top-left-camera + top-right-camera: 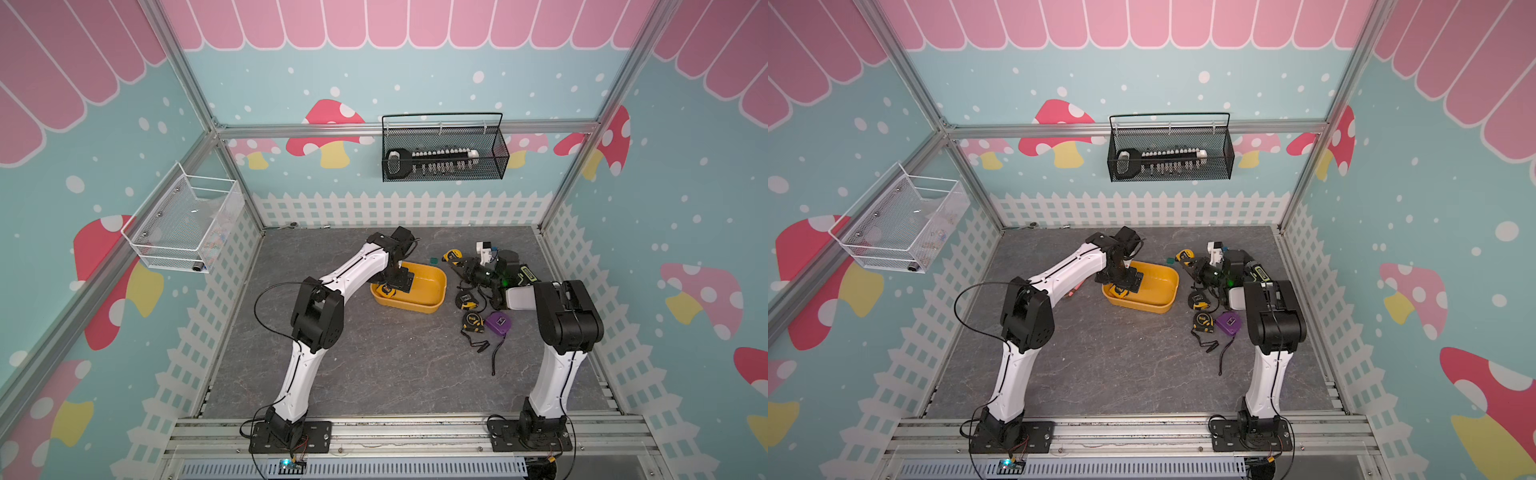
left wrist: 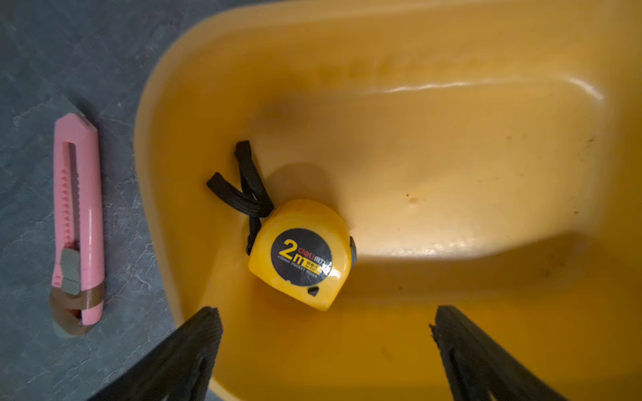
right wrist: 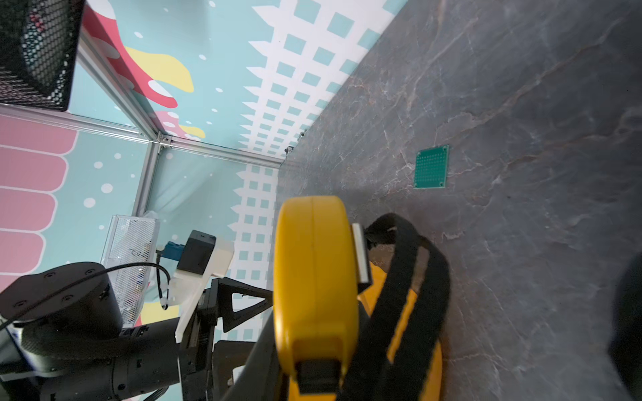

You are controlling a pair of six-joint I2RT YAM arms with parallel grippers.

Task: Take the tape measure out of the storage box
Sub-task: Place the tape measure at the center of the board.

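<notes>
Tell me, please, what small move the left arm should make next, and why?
Probably lower the open left gripper over the tape measure: it lies flat in a corner of the storage box, just ahead of the jaws, ungripped.

you have even, diffuse overhead light in both top views; shadows on the grey marbled tabletop (image 1: 374,365) are faint and soft-edged. in the left wrist view the shallow mustard-yellow plastic storage box (image 2: 451,52) carries a white glare streak along one wall's foot and a broad dark shadow across its floor. in the right wrist view the yellow tape measure with a black strap (image 3: 314,277) is soft, close to the lens; the small green perforated board (image 3: 430,166) is sharp.
</notes>
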